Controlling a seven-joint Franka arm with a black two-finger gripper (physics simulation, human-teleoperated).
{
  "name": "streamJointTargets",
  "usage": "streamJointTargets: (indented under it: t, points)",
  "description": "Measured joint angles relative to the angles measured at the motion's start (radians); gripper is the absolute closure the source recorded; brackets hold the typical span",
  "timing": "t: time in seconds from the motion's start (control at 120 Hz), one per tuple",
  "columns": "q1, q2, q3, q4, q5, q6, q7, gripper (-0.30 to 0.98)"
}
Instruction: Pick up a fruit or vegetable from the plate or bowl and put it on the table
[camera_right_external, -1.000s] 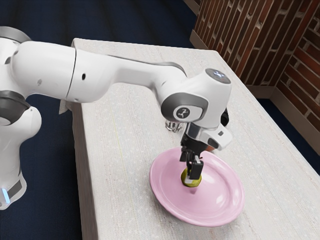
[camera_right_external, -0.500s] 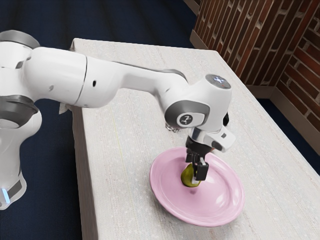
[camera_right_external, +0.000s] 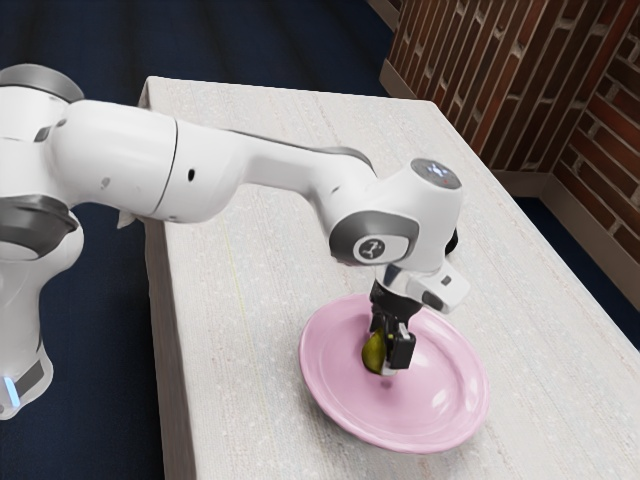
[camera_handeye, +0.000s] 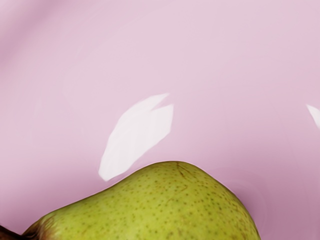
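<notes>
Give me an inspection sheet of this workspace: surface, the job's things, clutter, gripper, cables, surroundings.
Surface: table with a pale, finely textured top; no spills seen on the visible part.
Job's things: one speckled green pear, apparently resting on a glossy pink plate; not out on the table.
Clutter: a black object, mostly hidden behind the arm; can't tell what it is.
Gripper: black gripper low over the plate, right at the pear; whether it has a grip can't be told.
Cables: nothing seen.
Surroundings: dark blue floor; red brick wall beyond the table, toward the exterior view's right.
</notes>
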Motion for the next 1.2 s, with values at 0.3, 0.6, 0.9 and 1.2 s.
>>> streamJointTargets:
  t: [0.3, 0.6, 0.9, 1.2]
  points:
    - [0.007, -0.002, -0.005, -0.010, -0.003, 0.002, 0.001, 0.11]
    - [0.007, -0.005, -0.006, -0.008, -0.001, 0.003, -0.001, 0.19]
    - [0.008, -0.004, -0.011, 0.155, 0.009, 0.003, -0.005, 0.19]
    - [0.176, -0.094, -0.394, 0.560, -0.014, 0.030, -0.005, 0.19]
